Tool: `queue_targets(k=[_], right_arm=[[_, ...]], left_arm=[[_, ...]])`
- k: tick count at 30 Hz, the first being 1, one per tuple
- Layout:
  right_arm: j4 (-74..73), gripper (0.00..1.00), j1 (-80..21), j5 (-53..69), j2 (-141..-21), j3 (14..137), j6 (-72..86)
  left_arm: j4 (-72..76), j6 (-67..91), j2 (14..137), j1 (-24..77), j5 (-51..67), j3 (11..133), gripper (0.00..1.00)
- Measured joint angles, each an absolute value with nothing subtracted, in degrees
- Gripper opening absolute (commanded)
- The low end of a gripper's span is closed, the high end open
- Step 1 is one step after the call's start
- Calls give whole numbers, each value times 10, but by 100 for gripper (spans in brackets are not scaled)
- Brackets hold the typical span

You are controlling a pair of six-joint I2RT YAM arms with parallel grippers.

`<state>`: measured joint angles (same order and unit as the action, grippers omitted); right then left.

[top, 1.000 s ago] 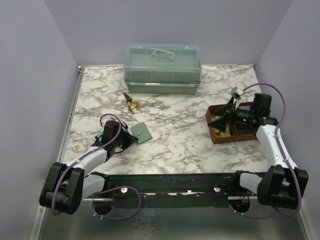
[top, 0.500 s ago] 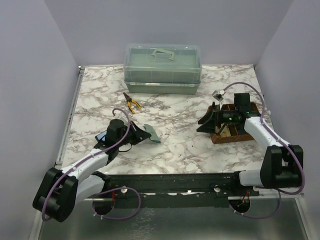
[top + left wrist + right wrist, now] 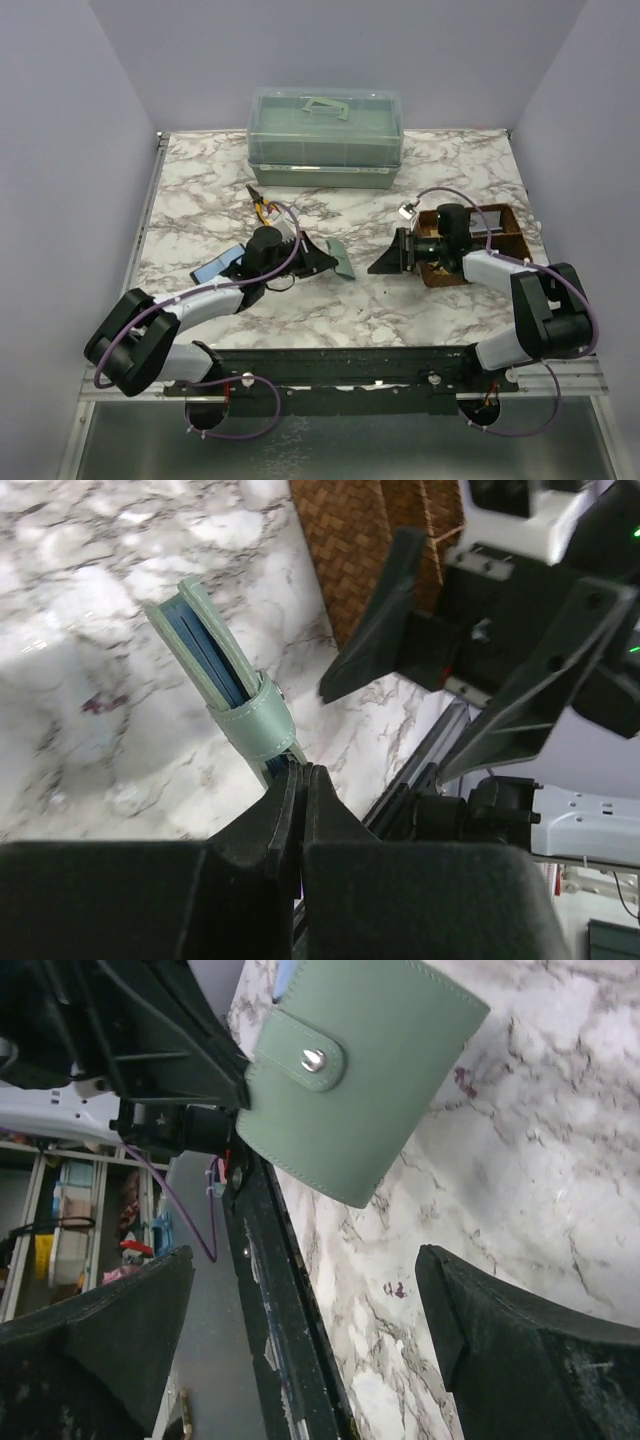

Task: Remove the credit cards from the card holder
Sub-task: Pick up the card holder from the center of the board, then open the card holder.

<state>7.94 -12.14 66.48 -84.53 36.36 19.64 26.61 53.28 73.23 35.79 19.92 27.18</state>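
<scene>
The left gripper point(image 3: 298, 772) pinches the folded holder point(image 3: 222, 670) edge-on over the table point(image 3: 90, 600); the right gripper point(image 3: 455, 665) gapes opposite.

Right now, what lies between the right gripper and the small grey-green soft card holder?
Only bare white-and-grey marble table top, shown in the top external view; the open right gripper and the grey-green card holder are apart.

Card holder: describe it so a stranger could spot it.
On the marble table, look in front of the green lidded box, near the middle. The card holder is the small grey-green wallet pinched in the left gripper; its snap strap sets it apart from the pliers and brown basket.
</scene>
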Motion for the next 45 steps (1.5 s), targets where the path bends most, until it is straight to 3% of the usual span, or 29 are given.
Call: queue_targets(k=[5, 14, 24, 28, 39, 42, 45], right_arm=[[263, 100, -136, 643, -851, 271, 337], [516, 100, -139, 644, -909, 250, 530], [653, 97, -139, 655, -892, 248, 643], [662, 81, -137, 657, -888, 248, 662], [672, 16, -99, 659, -862, 246, 674], [674, 5, -99, 667, -849, 246, 655], [661, 0, -98, 675, -840, 250, 624]], left_arm=[[298, 534, 774, 383, 200, 316, 0], [342, 551, 779, 403, 200, 342, 0], [398, 587, 779, 426, 202, 342, 0], [416, 594, 779, 437, 202, 342, 0], [440, 602, 779, 441, 199, 328, 0], [440, 603, 779, 441, 198, 323, 0], [441, 604, 779, 441, 198, 321, 20]])
